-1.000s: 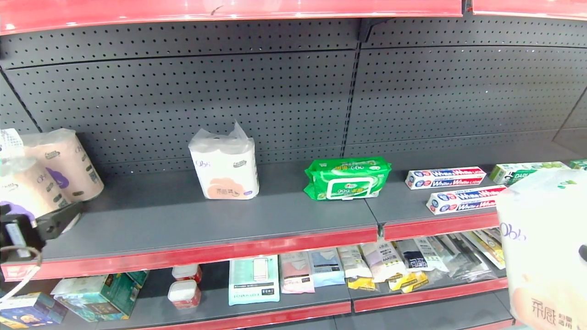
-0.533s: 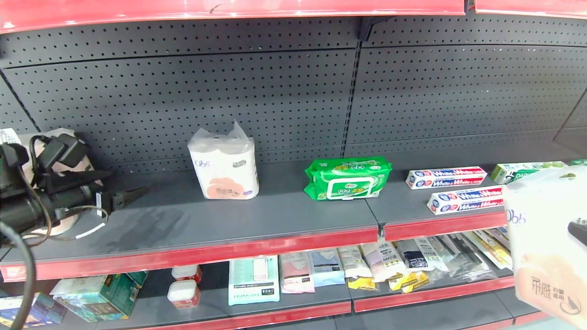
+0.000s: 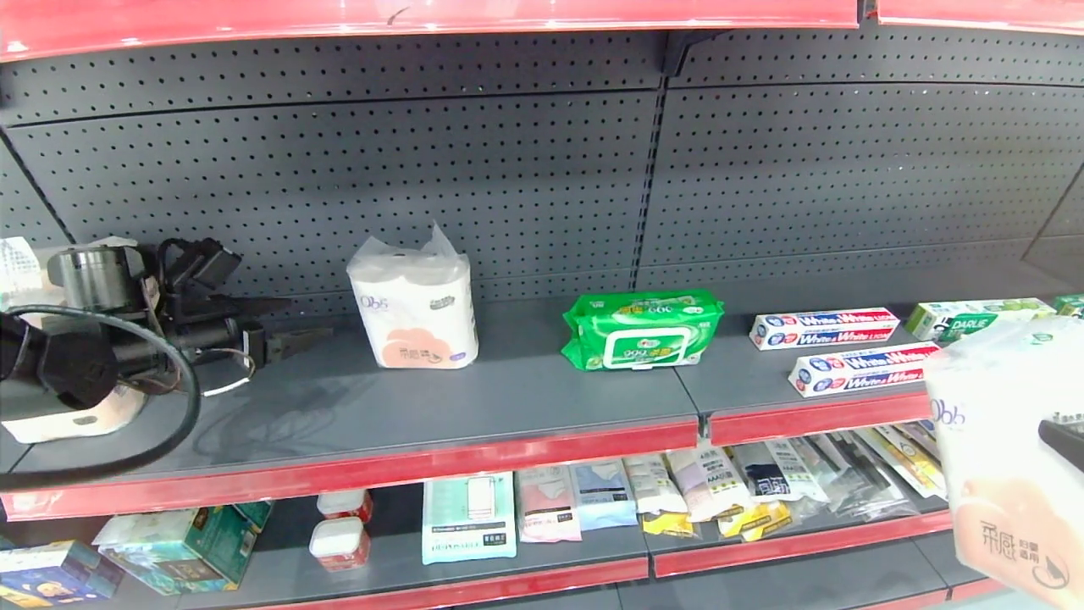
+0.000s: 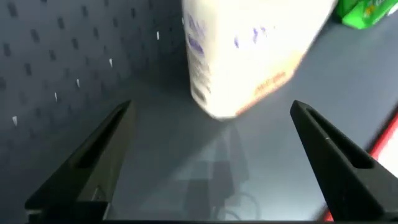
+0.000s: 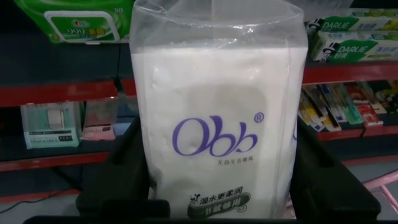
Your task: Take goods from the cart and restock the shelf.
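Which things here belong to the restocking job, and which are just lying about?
Job: tissue pack in the right pincer; open left pincer; shelf.
Lying about: roll pack; wipes; toothpaste boxes; lower-shelf packets.

A dark grey perforated back panel (image 3: 508, 186) spans the far side, split right of centre by a slotted upright (image 3: 648, 195) with a black bracket (image 3: 688, 44) at its top. The grey shelf (image 3: 508, 398) has a red front strip (image 3: 381, 468) along its near edge. Overhead, a glossy red fascia (image 3: 423, 17) catches bright spots of light. Below runs a lower tier (image 3: 550, 585), also red-edged.
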